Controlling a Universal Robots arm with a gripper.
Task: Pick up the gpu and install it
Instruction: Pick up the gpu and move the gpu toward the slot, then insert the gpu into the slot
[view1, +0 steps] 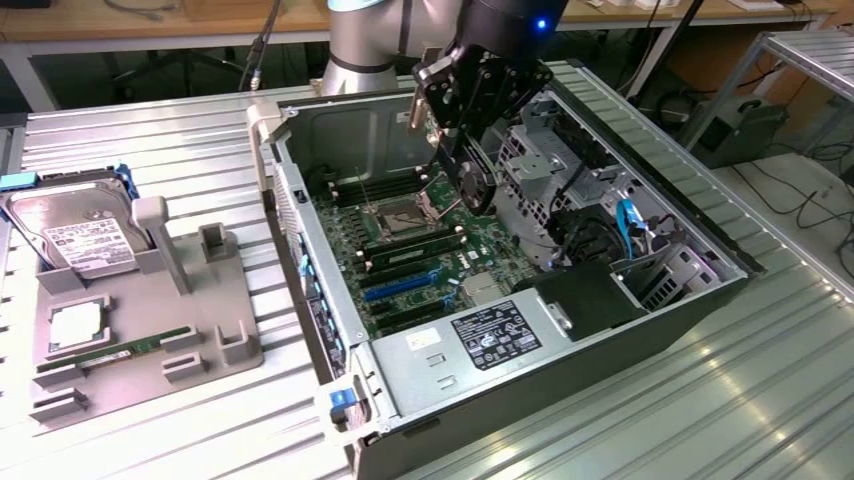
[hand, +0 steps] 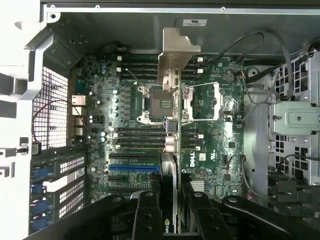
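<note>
My gripper (view1: 461, 125) is shut on the gpu (view1: 478, 185), a thin dark card that hangs edge-down inside the open computer case (view1: 694, 290), above the motherboard (view1: 414, 260) near the CPU socket. In the wrist view the gpu (hand: 176, 52) is seen edge-on with its silver bracket at the far end, and the gripper (hand: 170, 202) clamps it from both sides. The blue expansion slot (hand: 134, 168) lies on the board beside the card's line, apart from it. The card floats clear of the board.
A grey parts tray (view1: 220, 345) at the exterior view's left holds a hard drive (view1: 80, 240), a CPU (view1: 74, 325) and a green RAM stick (view1: 107, 355). Inside the case are the power supply (view1: 501, 335), drive cage (view1: 541, 165) and cables (view1: 627, 225).
</note>
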